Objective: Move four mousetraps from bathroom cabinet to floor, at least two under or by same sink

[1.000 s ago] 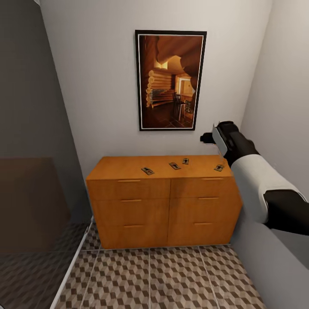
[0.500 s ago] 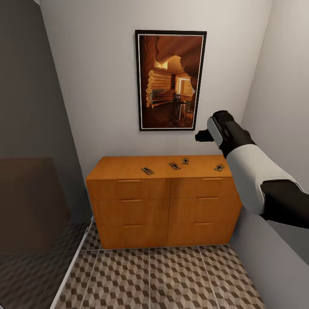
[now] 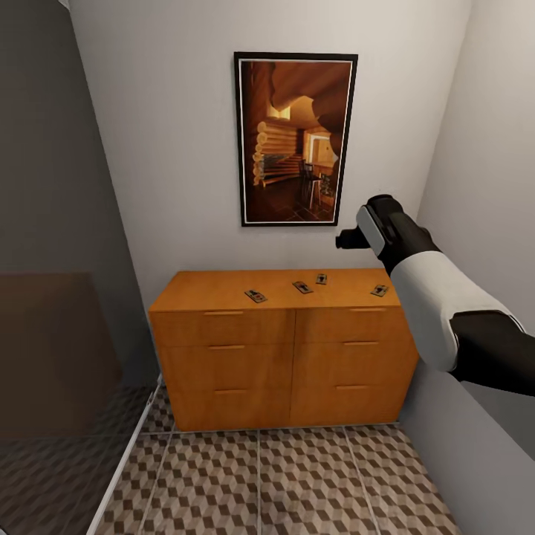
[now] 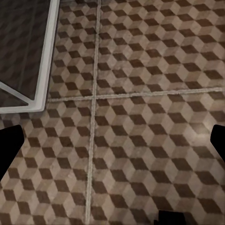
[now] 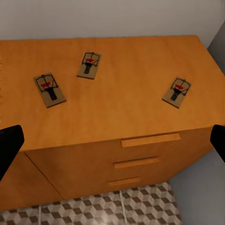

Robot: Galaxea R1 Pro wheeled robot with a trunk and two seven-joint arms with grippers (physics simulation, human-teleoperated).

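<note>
Four mousetraps lie on the flat top of the orange-brown cabinet (image 3: 282, 349): one toward the left (image 3: 255, 296), two near the middle (image 3: 302, 287) (image 3: 321, 279), one at the right end (image 3: 380, 290). My right arm (image 3: 431, 297) is raised above the cabinet's right end. Its gripper (image 5: 112, 143) is open and empty, looking down on three traps (image 5: 49, 89) (image 5: 89, 64) (image 5: 176, 92). My left gripper (image 4: 112, 139) is open and empty over the cube-patterned bathroom floor (image 4: 140, 117). The sink is out of view.
A framed picture (image 3: 295, 138) hangs above the cabinet. A grey wall (image 3: 483, 148) closes the right side. On the left stands a dark glass partition (image 3: 52, 223), its white frame (image 4: 47, 56) resting on the floor. Patterned tiles (image 3: 282, 483) stretch in front of the cabinet.
My right arm has risen and swung slightly left, and the right-end mousetrap still shows fully. The traps and cabinet have not moved.
</note>
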